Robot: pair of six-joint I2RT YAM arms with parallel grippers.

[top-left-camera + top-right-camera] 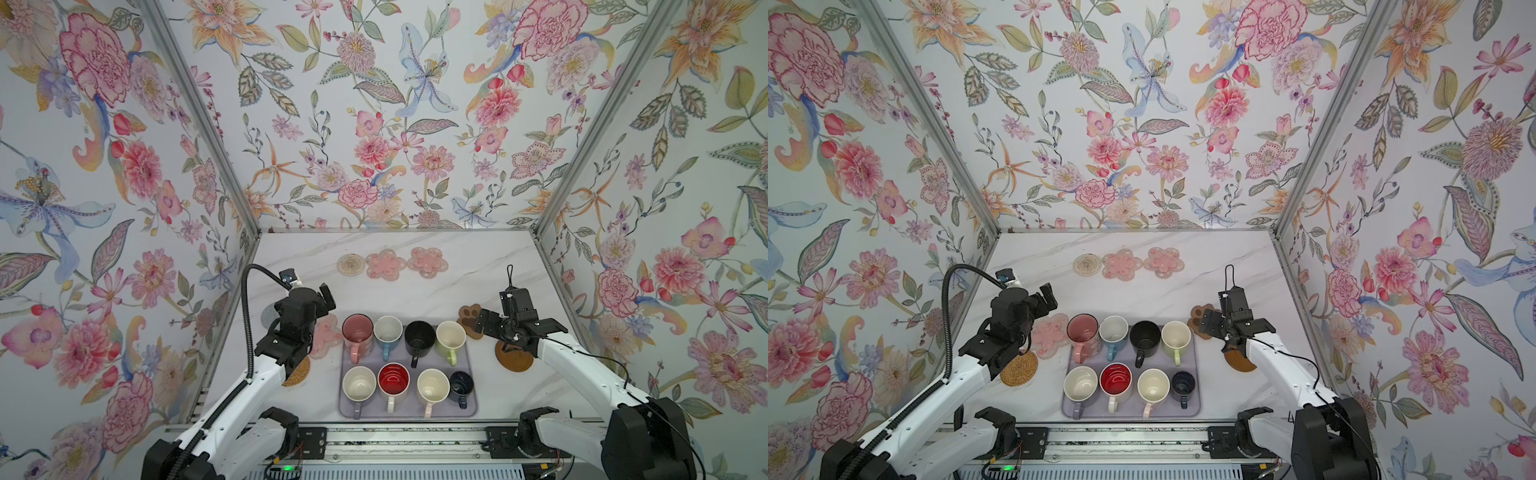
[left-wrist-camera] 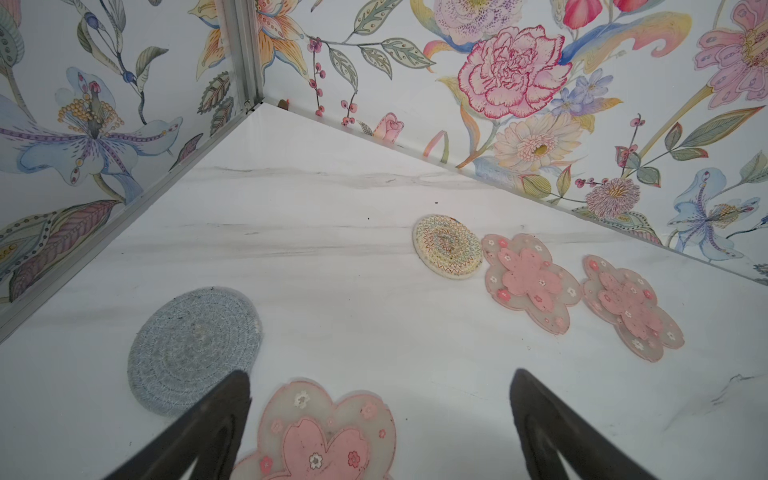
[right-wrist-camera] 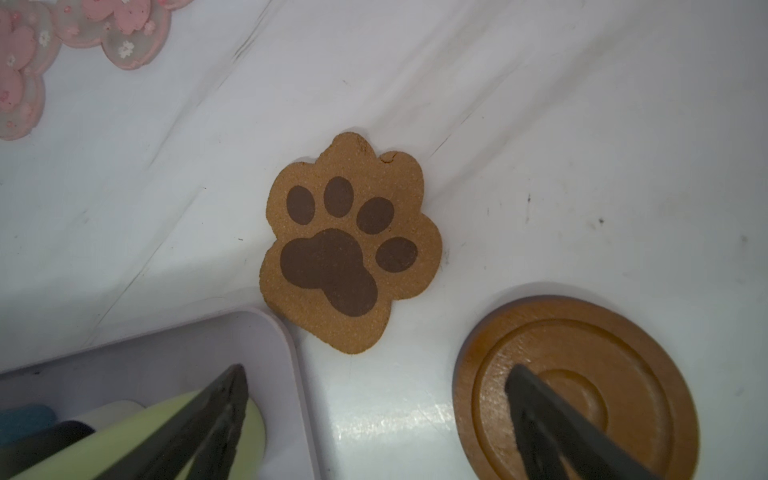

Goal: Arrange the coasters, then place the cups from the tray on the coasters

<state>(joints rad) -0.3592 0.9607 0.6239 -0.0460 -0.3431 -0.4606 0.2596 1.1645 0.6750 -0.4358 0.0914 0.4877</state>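
The left arm's jaws are spread wide and hold nothing. Between them on the bench (image 1: pixel 415 299) lies a pink flower coaster (image 2: pixel 320 436), which reads as the next mat to be picked. Just outside one finger sits the grey knitted coaster (image 2: pixel 193 349). Well ahead of these jaws a row is laid: the beaded round coaster (image 2: pixel 448 245) and two more flower coasters (image 2: pixel 530 282) (image 2: pixel 631 307), nearly edge to edge. The tight spacing suggests a line meant to take all eight mats. Behind the left jaws, partly under the arm, is the rattan coaster (image 1: pixel 1018 368).

The right arm's jaws are likewise wide apart and empty. One finger hangs over the wooden disc (image 3: pixel 582 374), the other over the tray (image 3: pixel 266 332) corner and the light green mug (image 3: pixel 104 432). Ahead of them lies the paw coaster (image 3: pixel 349 249), close against the tray's corner. Whether they are aimed at the paw or the disc cannot be told.

All eight cups, from the pink mug (image 1: pixel 357 330) to the small navy one (image 1: pixel 460 384), stand upright on the tray between the two arms. I judge they wait there because five mats are yet to be arranged.
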